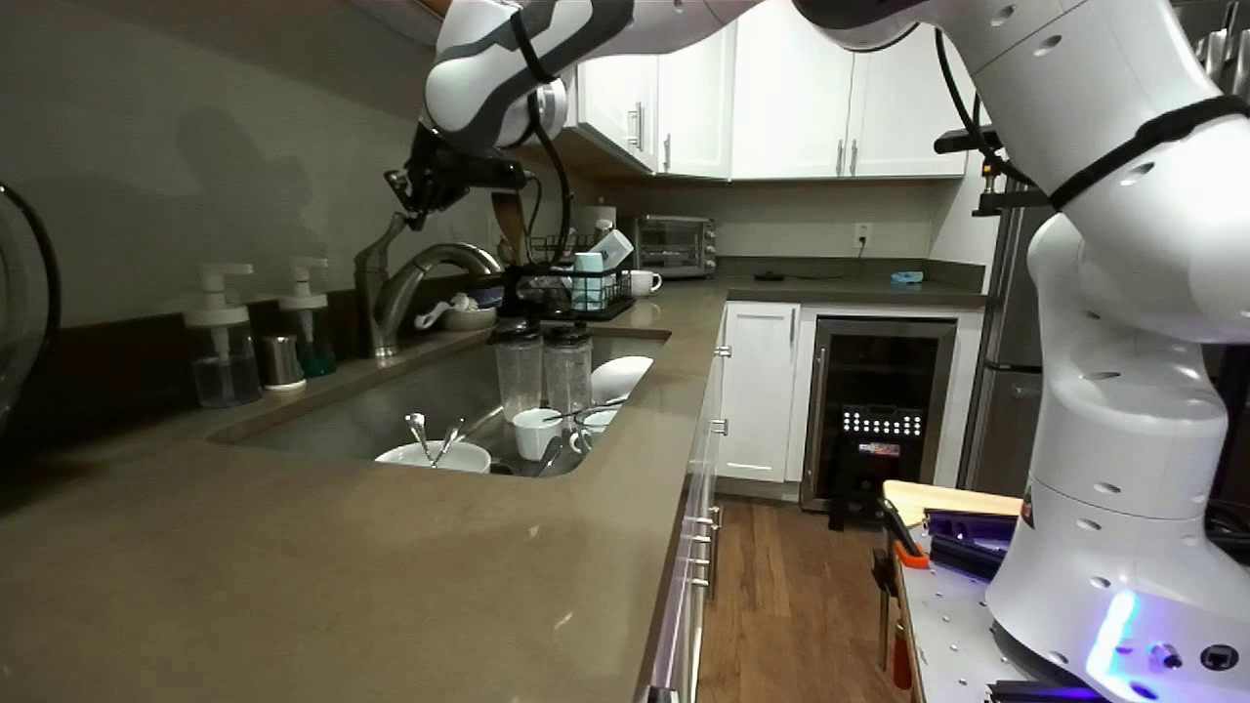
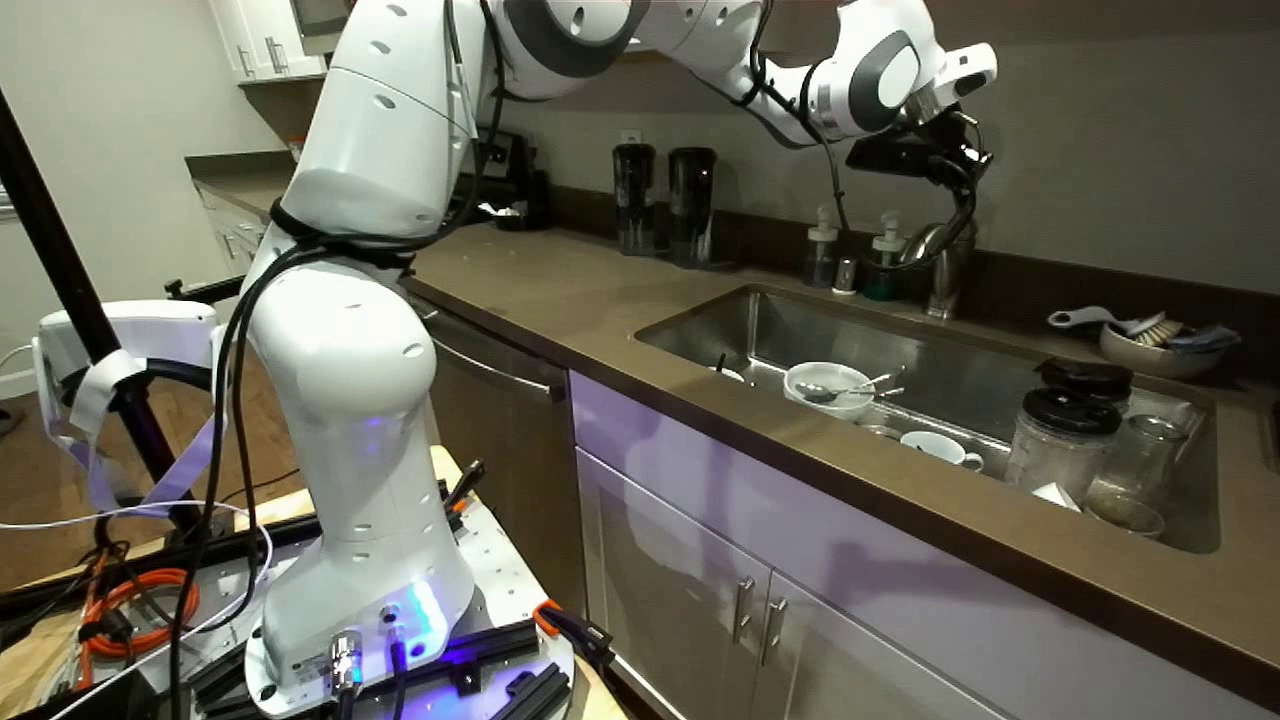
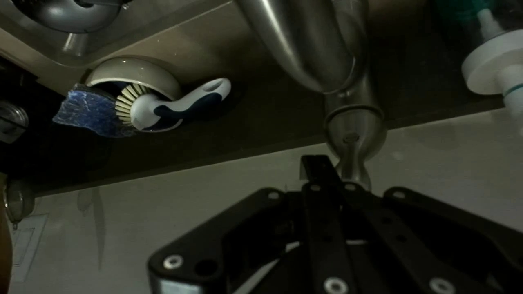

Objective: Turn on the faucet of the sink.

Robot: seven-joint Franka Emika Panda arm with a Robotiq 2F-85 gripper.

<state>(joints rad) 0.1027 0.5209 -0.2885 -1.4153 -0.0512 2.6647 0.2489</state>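
Observation:
The steel faucet (image 1: pixel 430 264) stands behind the sink (image 2: pixel 690 318), its spout curving over the basin. Its lever handle (image 1: pixel 389 239) points up from the top of the body. In the wrist view the faucet spout (image 3: pixel 302 45) is at the top and the handle (image 3: pixel 355 134) runs down to my fingers. My gripper (image 1: pixel 417 217) is at the handle's top end; it also shows in the wrist view (image 3: pixel 316 160). Its fingertips are together, with nothing seen between them. They are beside the handle, whose end is hidden behind one finger. I cannot tell whether they touch.
Soap dispensers (image 1: pixel 223 342) and a steel cup (image 1: pixel 281 361) stand beside the faucet. A bowl (image 3: pixel 135 69) with a brush (image 3: pixel 175 104) sits on its other side. The sink holds lidded jars (image 2: pixel 1065 430), a white bowl (image 2: pixel 828 385) and mugs. A dish rack (image 1: pixel 576 310) stands behind.

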